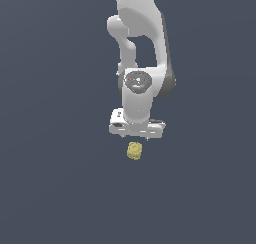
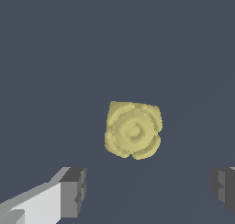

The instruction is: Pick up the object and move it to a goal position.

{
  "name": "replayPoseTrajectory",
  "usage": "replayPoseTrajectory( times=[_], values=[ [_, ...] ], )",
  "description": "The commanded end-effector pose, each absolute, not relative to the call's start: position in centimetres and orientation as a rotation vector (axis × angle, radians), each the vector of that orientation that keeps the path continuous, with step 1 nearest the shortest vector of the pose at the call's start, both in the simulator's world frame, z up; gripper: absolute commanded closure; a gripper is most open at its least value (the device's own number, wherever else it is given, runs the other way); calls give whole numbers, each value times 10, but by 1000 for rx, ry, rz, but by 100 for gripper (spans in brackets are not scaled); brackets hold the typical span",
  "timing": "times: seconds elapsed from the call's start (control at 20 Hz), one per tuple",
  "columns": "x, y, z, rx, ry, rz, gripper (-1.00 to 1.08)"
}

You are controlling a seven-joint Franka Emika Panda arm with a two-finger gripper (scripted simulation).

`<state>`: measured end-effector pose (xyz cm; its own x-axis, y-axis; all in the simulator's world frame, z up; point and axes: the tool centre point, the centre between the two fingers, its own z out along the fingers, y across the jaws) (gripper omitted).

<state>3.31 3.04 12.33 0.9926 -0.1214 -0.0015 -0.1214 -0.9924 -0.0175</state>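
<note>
Small pale yellow lumpy object [image 1: 134, 151] [image 2: 133, 129] lies alone, bumpy-surfaced.

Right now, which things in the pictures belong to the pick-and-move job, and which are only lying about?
Belongs to the job:
- the pale yellow lumpy object, lying free
- the gripper, open above it, not touching

Only lying about:
- nothing else shows, only the plain dark floor

Object [image 1: 134, 151] just below gripper [image 1: 136, 136], seemingly apart; nothing between fingers [image 2: 73, 191].
</note>
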Motion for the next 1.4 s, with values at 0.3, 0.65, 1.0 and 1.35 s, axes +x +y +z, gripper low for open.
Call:
replayPoseTrajectory(
  times=[0.3,0.65,1.0,1.35],
  values=[
    [50,31,94,-3119,352,0,-92],
    [52,31,90,-3119,371,2,-92],
    [52,31,67,-3119,374,1,-92],
    [52,31,40,-3119,377,0,-92]
  ],
)
